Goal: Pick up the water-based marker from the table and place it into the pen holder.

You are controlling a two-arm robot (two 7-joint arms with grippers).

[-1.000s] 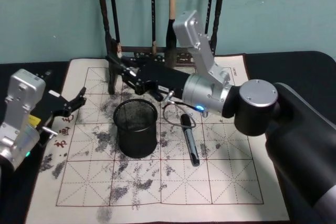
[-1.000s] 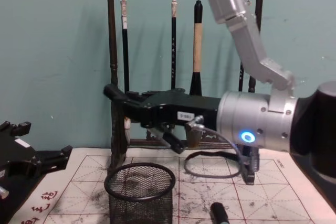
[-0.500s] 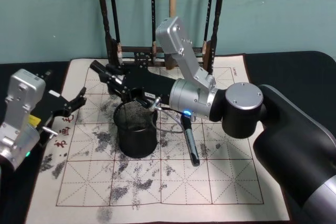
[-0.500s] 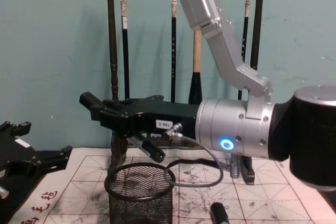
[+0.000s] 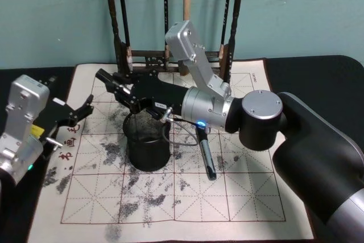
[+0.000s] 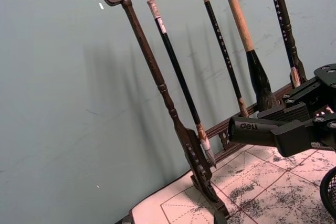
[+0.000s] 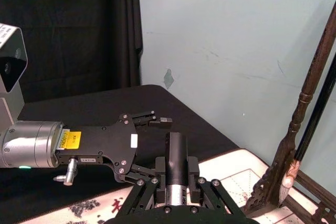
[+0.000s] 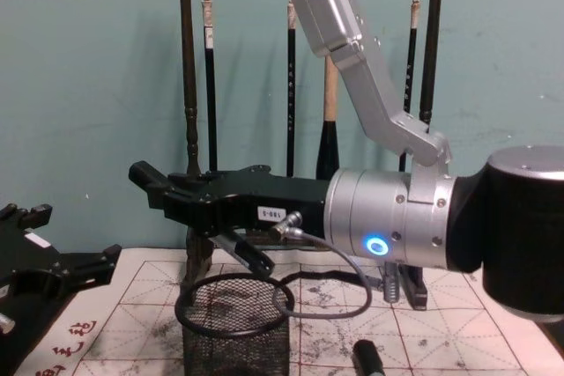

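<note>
Task about half done: right end effector [image 5: 115, 87], clamped on the water-based marker [image 7: 176, 153], hovers over the pen holder [image 5: 146, 153] at frame centre, drop still pending; left end effector [image 5: 78, 112] idles open at left edge.

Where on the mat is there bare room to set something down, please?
The near rows of the mat, between the pen holder and the front edge, are free. Crowded: above the holder, where the right pincer holds a marker before the brush rack; the left pincer flanks the left edge.
</note>
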